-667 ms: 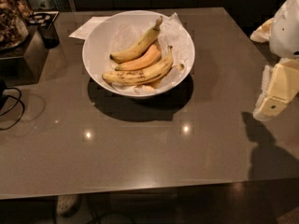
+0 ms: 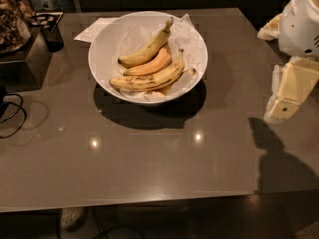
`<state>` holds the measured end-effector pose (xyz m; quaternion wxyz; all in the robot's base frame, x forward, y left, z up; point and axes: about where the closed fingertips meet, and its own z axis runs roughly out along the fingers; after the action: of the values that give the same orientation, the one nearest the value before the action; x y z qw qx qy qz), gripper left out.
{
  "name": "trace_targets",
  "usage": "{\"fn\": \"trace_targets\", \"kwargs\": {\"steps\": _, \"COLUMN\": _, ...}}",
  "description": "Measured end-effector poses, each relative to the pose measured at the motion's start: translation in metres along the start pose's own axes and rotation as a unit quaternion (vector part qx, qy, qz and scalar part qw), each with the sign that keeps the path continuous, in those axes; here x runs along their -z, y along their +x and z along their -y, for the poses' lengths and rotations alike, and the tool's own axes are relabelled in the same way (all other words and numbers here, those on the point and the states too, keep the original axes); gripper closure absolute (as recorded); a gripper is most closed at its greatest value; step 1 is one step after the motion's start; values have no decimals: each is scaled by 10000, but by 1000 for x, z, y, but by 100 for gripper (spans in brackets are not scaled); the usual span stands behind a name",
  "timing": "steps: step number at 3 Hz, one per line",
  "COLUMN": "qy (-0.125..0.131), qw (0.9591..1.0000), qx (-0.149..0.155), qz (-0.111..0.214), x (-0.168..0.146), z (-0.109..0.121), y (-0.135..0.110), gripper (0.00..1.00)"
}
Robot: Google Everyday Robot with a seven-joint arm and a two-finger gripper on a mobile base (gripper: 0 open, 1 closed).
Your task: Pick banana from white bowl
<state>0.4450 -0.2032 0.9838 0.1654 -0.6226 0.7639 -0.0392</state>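
The white bowl (image 2: 107, 41) stands on the grey table, left of centre, lined with crumpled white paper. Three bananas lie in it. The banana (image 2: 149, 77), longest and brown-speckled, lies at the front, its stem pointing up to the right. An orange-tinted banana (image 2: 152, 63) lies behind it, and a shorter yellow one (image 2: 147, 49) behind that. My gripper (image 2: 286, 91), pale cream, hangs at the right edge of the view, above the table and well to the right of the bowl. It holds nothing that I can see.
A sheet of white paper (image 2: 94, 29) lies behind the bowl at the left. A dark box (image 2: 25, 59) with a small dark cup (image 2: 51, 36) stands at the far left. A black cable (image 2: 12, 113) loops at the left edge. The table's front edge runs along the bottom.
The gripper has shifted slightly at the right edge. The bowl and bananas have not moved.
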Motion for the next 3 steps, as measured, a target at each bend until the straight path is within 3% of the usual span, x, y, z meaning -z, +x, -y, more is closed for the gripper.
{"fn": "trace_targets", "kwargs": {"steps": 1, "qy": -139, "qw": 9990, "qx": 422, "qz": 30, "x": -7, "z": 6, "y": -22, "gripper": 0}}
{"fn": "trace_targets", "kwargs": {"steps": 2, "qy": -115, "qw": 9967, "qx": 807, "qz": 29, "x": -11, "z": 7, "y": -45, "gripper": 0}}
{"fn": "trace_targets", "kwargs": {"steps": 3, "qy": -89, "qw": 9963, "qx": 832, "qz": -181, "x": -13, "z": 8, "y": -42, "gripper": 0}}
